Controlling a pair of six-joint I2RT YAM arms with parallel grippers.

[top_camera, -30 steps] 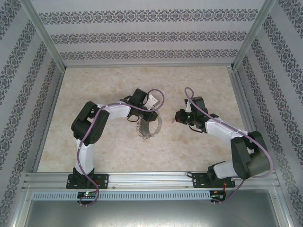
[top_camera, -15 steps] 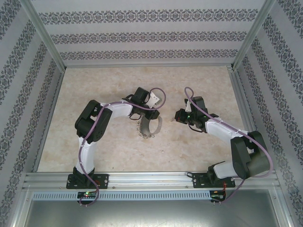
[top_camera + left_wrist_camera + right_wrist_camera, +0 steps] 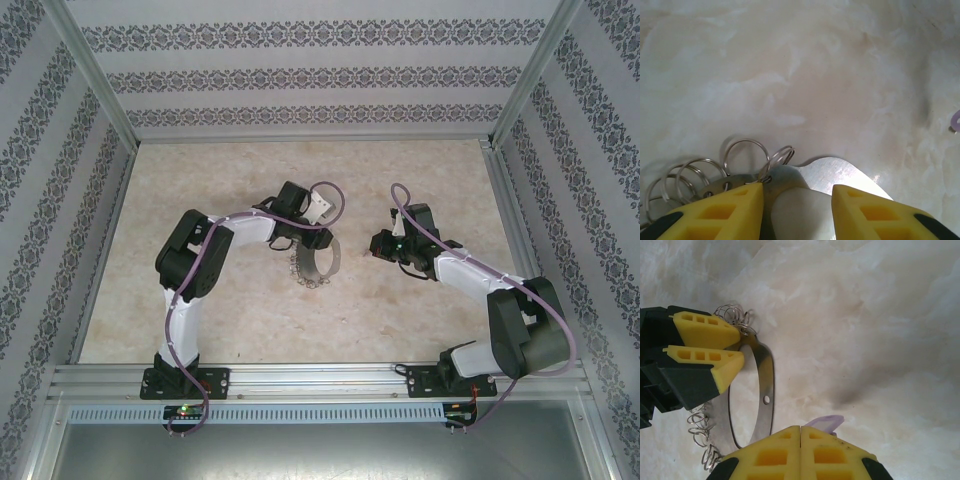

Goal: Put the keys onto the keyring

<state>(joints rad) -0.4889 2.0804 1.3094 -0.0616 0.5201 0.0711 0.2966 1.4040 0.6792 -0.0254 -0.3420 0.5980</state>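
The keyring (image 3: pixel 318 265) is a wide grey metal hoop (image 3: pixel 765 385) with small wire rings (image 3: pixel 742 155) strung on its rim. It rests on the marble table between the arms. My left gripper (image 3: pixel 312 243) is open at the hoop's far end. Its left finger (image 3: pixel 735 205) touches the metal and its right finger stands clear. My right gripper (image 3: pixel 800 429) is shut, just right of the hoop. The lilac head of a key (image 3: pixel 826 422) pokes out past its tips. That key (image 3: pixel 955 120) also shows at the right edge of the left wrist view.
Aluminium rails (image 3: pixel 300 378) run along the near edge, and posts stand at the corners. Patterned walls (image 3: pixel 60 180) close in the left, right and back. Bare marble tabletop (image 3: pixel 200 180) lies behind and to both sides of the arms.
My left gripper's jaws have widened. The hoop has settled lower and flatter on the table, and the left wrist has shifted slightly back and left. The right arm has not moved.
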